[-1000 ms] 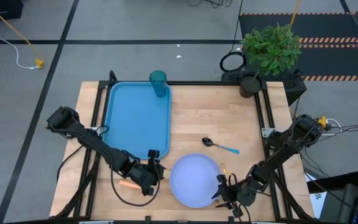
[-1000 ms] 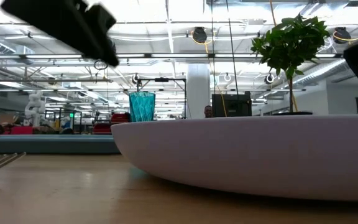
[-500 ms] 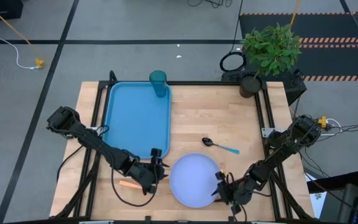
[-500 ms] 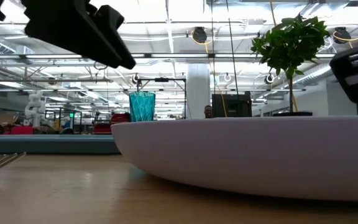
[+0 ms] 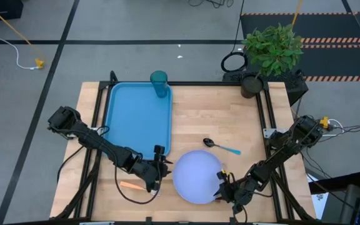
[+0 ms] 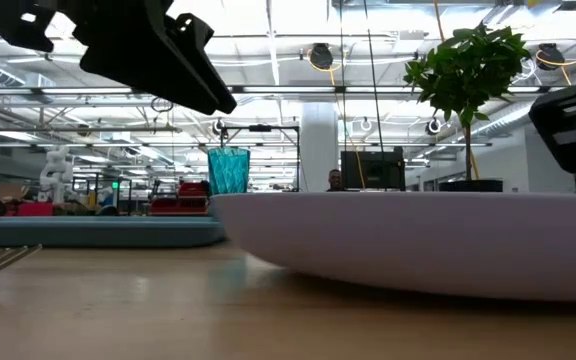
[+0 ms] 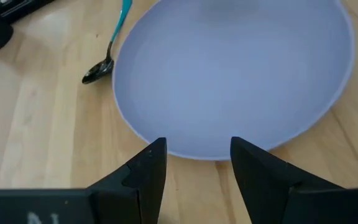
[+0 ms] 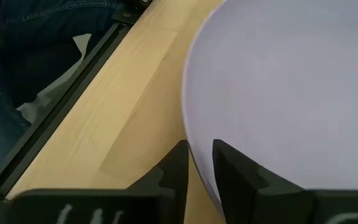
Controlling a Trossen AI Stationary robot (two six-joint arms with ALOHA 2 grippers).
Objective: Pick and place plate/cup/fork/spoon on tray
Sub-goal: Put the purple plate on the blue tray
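Note:
The pale lavender plate [image 5: 197,177] lies on the wooden table near its front edge. My right gripper [image 5: 220,188] is closing on the plate's right rim. My left gripper [image 5: 162,170] stands open just left of the plate, whose left rim [image 7: 197,152] lies right ahead of its two fingers, apart from them. The blue tray [image 5: 139,119] lies at the far left, and the teal cup [image 5: 159,83] stands at its far right corner. The orange-handled fork [image 5: 129,185] lies under my left arm. Beyond the plate lies the blue-handled spoon [image 5: 221,147]. My right gripper has the plate's rim [image 8: 194,146] on its right near side between two fingers, one finger [image 8: 232,177] over the plate's inside and one [image 8: 176,174] outside over the table. The fingers come in low from the table's right near side. The plate stays close to the table.
A potted plant [image 5: 270,53] stands off the table's far right corner. Black frame rails [image 5: 269,112] run along the table's sides. Bare wood lies between the tray and the spoon. A person's blue trousers [image 8: 36,56] show beyond the table's near edge.
My right gripper is closing on the plate's rim after edging toward the plate. The plate has shifted a little toward the table's right. My left gripper has moved toward the plate and stays open.

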